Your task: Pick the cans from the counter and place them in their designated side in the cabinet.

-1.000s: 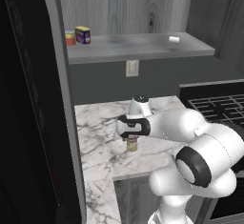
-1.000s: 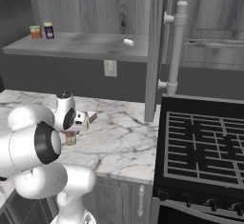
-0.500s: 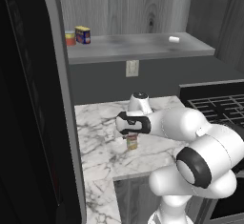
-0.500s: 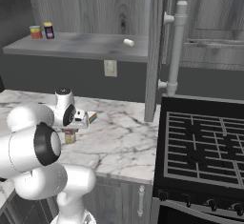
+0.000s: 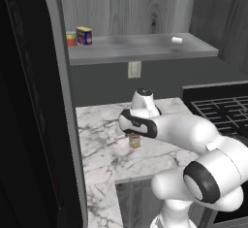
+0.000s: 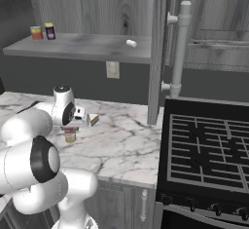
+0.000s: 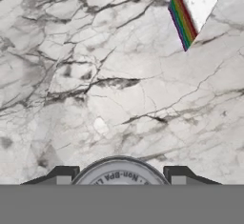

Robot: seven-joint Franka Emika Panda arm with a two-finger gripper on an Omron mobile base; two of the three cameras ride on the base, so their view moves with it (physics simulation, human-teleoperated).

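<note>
The tool [image 7: 119,176] points straight down at the marble surface [image 5: 101,144], and its two dark fingertips [image 7: 62,175] sit on either side of the silvery top of the round can [image 5: 134,141], jaws narrowed around it so that it looks gripped, the can upright and lifted off the stone below the hand. To do this step well I would keep lifting straight up first, keeping the can level, before swinging toward the cabinet shelf [image 5: 145,50] above and behind the tool. The blue boxy can [image 5: 84,35] already stands on the shelf's far left end, just beside a short red-and-yellow can [image 5: 71,39], so the round one probably belongs at the other side, where a small white object [image 5: 177,40] lies. A rainbow-striped wedge [image 7: 193,8] sits on the surface near the tool, clear of it. The shelf edge overhead and the tall black panel [image 5: 34,101] to the left are what the arm must avoid.
</note>
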